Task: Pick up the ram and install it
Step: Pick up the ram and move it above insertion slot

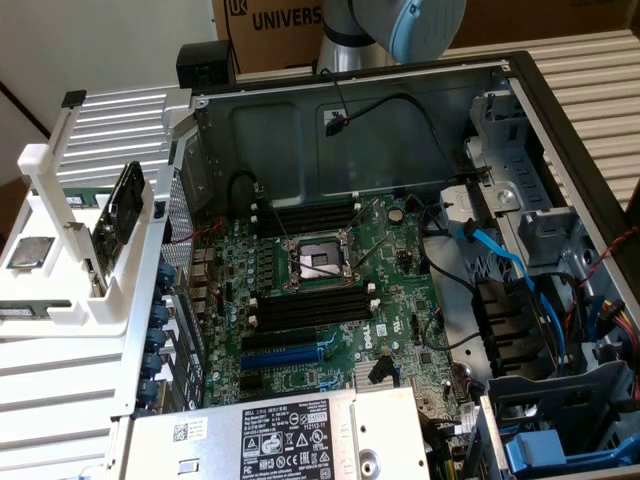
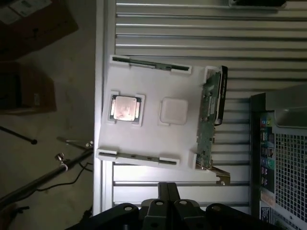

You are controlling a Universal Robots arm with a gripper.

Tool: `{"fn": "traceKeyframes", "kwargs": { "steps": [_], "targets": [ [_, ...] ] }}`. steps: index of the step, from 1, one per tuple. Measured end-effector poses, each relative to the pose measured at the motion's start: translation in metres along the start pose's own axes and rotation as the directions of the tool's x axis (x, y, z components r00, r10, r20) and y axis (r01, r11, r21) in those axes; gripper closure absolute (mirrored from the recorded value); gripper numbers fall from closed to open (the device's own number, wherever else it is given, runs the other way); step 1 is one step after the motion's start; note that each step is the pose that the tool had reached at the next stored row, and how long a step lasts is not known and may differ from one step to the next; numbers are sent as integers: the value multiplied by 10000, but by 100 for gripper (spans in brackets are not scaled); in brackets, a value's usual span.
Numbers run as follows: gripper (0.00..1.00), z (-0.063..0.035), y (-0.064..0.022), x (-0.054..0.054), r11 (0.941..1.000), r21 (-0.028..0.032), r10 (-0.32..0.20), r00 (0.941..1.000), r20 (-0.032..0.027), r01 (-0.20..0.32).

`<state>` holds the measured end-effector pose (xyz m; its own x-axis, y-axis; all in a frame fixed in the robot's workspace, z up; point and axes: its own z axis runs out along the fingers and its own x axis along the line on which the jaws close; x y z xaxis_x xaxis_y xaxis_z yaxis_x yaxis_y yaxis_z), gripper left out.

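Two ram sticks lie on edge in a white holder tray: one ram stick along one side, another ram stick along the opposite side, nearer my gripper. My gripper hangs well above the tray's edge, fingers pressed together with nothing between them. In the exterior view the tray sits at the left of the open computer case, with a green ram stick at its back. The motherboard's long black empty slots lie beside the processor socket.
A silver processor chip lies and a tall white post stands on the tray. A circuit card stands upright on the tray's case-side edge. Cables and drive bays crowd the case's right side. Cardboard boxes sit on the floor.
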<state>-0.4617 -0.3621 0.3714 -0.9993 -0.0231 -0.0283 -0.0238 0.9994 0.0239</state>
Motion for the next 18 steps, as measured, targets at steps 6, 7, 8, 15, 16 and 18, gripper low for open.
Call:
{"fn": "traceKeyframes", "kwargs": {
  "steps": [6, 7, 8, 15, 16, 18],
  "targets": [
    [90, 1, 0, 0, 9941, -32, -1081, 9941, -26, 1081],
    [90, 1, 0, 0, 9919, -38, -1272, 9919, -29, 1272],
    [90, 1, 0, 0, 9894, -44, -1454, 9894, -33, 1454],
    [90, 3, 0, 0, 9628, -85, -2700, 9628, -54, 2700],
    [90, 3, 0, 0, 9578, -91, -2873, 9578, -56, 2873],
    [90, 3, 0, 0, 9467, -104, -3221, 9467, -62, 3220]
  ]
}}
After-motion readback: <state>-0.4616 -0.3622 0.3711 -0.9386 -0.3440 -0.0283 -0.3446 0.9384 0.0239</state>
